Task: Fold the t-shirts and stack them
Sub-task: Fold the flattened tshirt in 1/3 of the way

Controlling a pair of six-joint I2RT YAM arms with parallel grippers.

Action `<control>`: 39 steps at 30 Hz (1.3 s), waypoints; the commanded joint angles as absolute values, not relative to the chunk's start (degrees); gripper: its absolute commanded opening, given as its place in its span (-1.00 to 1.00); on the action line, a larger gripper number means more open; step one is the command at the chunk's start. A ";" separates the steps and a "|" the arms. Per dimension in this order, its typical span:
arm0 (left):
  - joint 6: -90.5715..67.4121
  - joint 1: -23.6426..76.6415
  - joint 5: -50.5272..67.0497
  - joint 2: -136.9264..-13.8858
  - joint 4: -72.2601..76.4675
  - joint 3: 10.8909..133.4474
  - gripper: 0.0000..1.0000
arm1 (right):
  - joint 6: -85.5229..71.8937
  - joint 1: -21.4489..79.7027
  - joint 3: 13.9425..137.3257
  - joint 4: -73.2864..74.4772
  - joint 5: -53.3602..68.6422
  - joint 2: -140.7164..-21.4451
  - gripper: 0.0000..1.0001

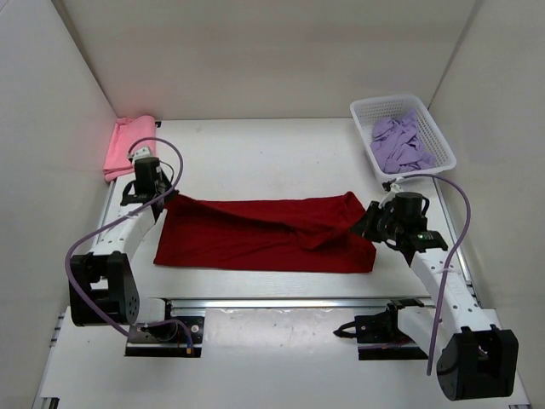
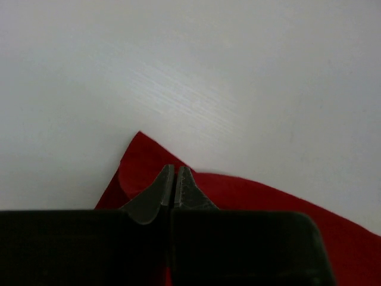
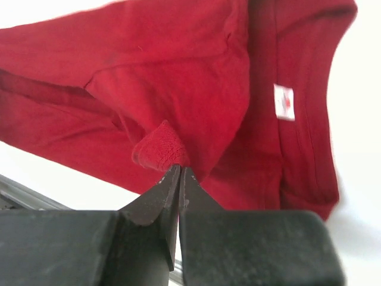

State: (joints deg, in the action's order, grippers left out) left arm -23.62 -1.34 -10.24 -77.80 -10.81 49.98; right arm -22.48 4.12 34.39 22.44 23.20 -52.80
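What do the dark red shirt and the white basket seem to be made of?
The dark red shirt looks like soft matte knit fabric, probably cotton: it creases and bunches, with stitched hems and a sewn label. The white basket looks like rigid moulded plastic, probably smooth: its walls are a regular mesh that holds its shape.

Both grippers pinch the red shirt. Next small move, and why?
Probably lift both pinched spots together and draw them toward the near edge to fold it: the left gripper and right gripper are each shut on the dark red shirt, which lies spread out.
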 commanded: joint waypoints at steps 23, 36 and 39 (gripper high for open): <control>-35.24 -8.09 -3.16 -71.21 -10.90 37.27 -0.02 | -19.34 7.12 38.05 38.41 5.81 -49.22 -0.81; -32.70 13.16 -4.83 -63.54 -6.06 37.26 -0.28 | -20.20 31.10 40.00 24.71 5.36 -57.28 -1.00; -33.74 20.82 -1.86 -64.42 -3.96 36.13 -0.29 | -21.62 38.40 38.76 14.19 5.97 -63.25 -0.82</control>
State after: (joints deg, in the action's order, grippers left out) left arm -33.89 16.03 -4.54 -64.53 -6.31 35.42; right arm -20.05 34.28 39.77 25.69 4.40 -58.81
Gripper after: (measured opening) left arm 0.359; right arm 0.072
